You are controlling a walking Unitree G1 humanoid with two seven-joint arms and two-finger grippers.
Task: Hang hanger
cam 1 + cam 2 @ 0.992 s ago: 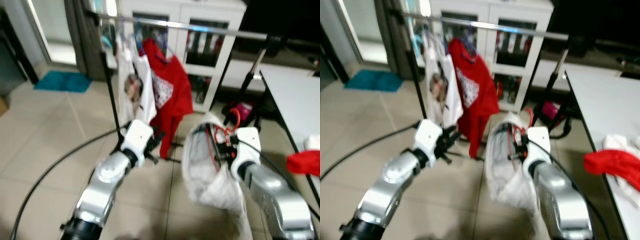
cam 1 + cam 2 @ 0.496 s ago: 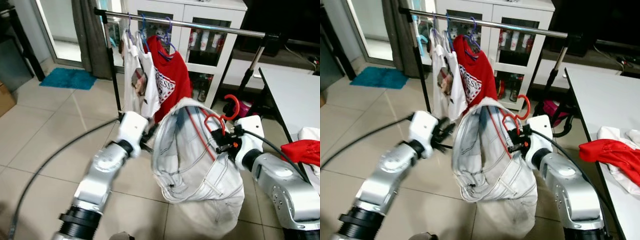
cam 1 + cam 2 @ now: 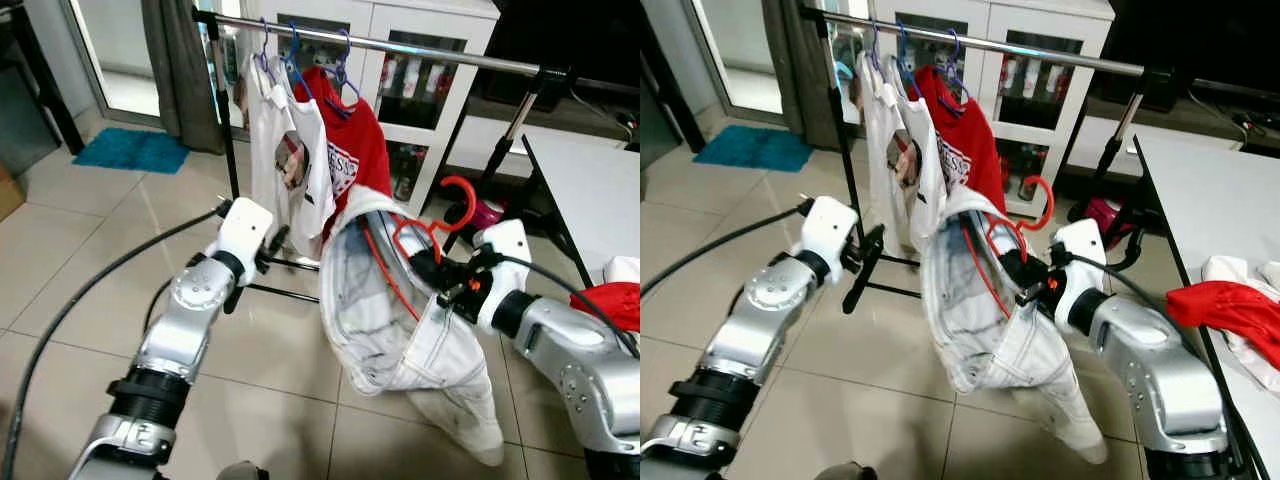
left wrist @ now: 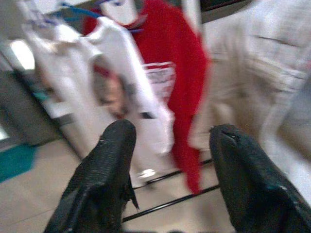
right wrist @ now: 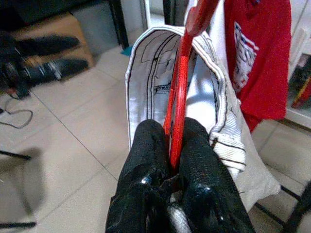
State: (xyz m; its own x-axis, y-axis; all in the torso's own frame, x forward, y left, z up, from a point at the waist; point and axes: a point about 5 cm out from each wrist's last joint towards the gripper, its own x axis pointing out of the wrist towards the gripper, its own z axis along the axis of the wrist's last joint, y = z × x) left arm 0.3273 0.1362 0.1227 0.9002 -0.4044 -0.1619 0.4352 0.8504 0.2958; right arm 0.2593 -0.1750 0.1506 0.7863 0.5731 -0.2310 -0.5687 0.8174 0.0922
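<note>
A red hanger (image 3: 452, 192) carries white trousers (image 3: 400, 330) that hang from it toward the floor. My right gripper (image 3: 430, 272) is shut on the hanger's wire (image 5: 182, 82) just below its hook. It holds the hanger below the steel rail (image 3: 440, 52) and to the right of the clothes. On the rail hang two white shirts (image 3: 290, 150) and a red shirt (image 3: 362, 150) on blue hangers. My left gripper (image 3: 862, 270) is open with nothing in it. It is left of the trousers, in front of the white shirts (image 4: 121, 82).
A white table (image 3: 590, 190) with a red cloth (image 3: 615, 300) stands at the right. A white cabinet (image 3: 420, 40) is behind the rack. A black cable runs through the air to my left gripper. The rack's base bars (image 3: 285, 290) lie on the tiled floor, with a teal mat (image 3: 135, 150) at the far left.
The view has shifted and sharpened. My right gripper has lifted the hanger and trousers a little. My left gripper has come away from the trousers' edge to the left.
</note>
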